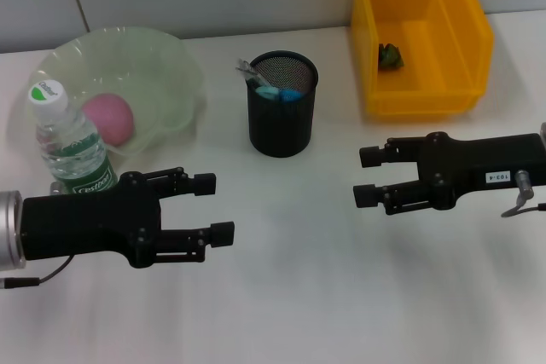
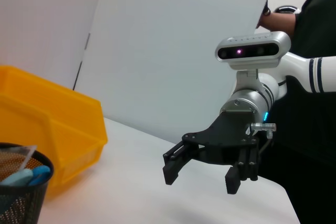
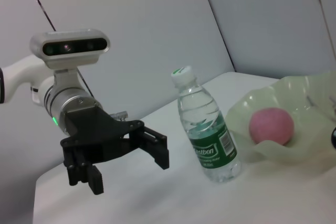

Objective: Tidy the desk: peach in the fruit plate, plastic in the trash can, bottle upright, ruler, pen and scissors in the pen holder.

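A pink peach [image 1: 109, 118] lies in the pale green fruit plate [image 1: 171, 53] at the back left. The water bottle [image 1: 72, 147] stands upright just in front of the plate. Behind it in the middle, the black mesh pen holder [image 1: 282, 117] holds blue-handled items and a metal tip. A green scrap of plastic [image 1: 391, 55] lies inside the yellow trash can [image 1: 422, 95]. My left gripper [image 1: 215, 209] hovers open and holds nothing, right of the bottle. My right gripper [image 1: 367, 176] hangs open with nothing in it, in front of the trash can.
In the right wrist view the left gripper [image 3: 128, 170] sits beside the bottle [image 3: 207, 129], with the peach [image 3: 270, 126] behind. The left wrist view shows the right gripper [image 2: 202, 179], the trash can [image 2: 52, 124] and the pen holder [image 2: 21, 198]. A grey wall backs the white desk.
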Controlling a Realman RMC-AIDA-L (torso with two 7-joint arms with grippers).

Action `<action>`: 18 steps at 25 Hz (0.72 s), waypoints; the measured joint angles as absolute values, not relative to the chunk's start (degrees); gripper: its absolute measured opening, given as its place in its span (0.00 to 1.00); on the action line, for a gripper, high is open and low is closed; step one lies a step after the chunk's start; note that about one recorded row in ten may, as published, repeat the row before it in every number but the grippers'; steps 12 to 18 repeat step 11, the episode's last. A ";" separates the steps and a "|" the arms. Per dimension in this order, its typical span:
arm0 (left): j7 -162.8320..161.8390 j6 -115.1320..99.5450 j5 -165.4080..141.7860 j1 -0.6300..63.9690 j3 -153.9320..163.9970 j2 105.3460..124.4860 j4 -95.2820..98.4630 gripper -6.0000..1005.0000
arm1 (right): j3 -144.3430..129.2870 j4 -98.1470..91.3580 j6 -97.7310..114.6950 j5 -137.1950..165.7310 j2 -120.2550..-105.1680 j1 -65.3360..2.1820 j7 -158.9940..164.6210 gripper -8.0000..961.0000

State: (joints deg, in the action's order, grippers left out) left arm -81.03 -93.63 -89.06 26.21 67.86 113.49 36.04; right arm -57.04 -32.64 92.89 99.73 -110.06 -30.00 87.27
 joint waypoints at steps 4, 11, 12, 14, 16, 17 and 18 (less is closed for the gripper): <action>-81.18 -94.15 -89.28 26.34 67.87 113.34 36.31 0.83 | -56.87 -32.61 92.91 101.02 -110.21 -30.11 87.46 0.86; -81.32 -95.10 -89.31 25.85 67.72 113.08 36.39 0.83 | -56.64 -32.60 93.05 101.64 -110.21 -30.01 87.63 0.86; -81.32 -95.10 -89.31 25.85 67.72 113.08 36.39 0.83 | -56.64 -32.60 93.05 101.64 -110.21 -30.01 87.63 0.86; -81.32 -95.10 -89.31 25.85 67.72 113.08 36.39 0.83 | -56.64 -32.60 93.05 101.64 -110.21 -30.01 87.63 0.86; -81.32 -95.10 -89.31 25.85 67.72 113.08 36.39 0.83 | -56.64 -32.60 93.05 101.64 -110.21 -30.01 87.63 0.86; -81.32 -95.10 -89.31 25.85 67.72 113.08 36.39 0.83 | -56.64 -32.60 93.05 101.64 -110.21 -30.01 87.63 0.86; -81.32 -95.10 -89.31 25.85 67.72 113.08 36.39 0.83 | -56.64 -32.60 93.05 101.64 -110.21 -30.01 87.63 0.86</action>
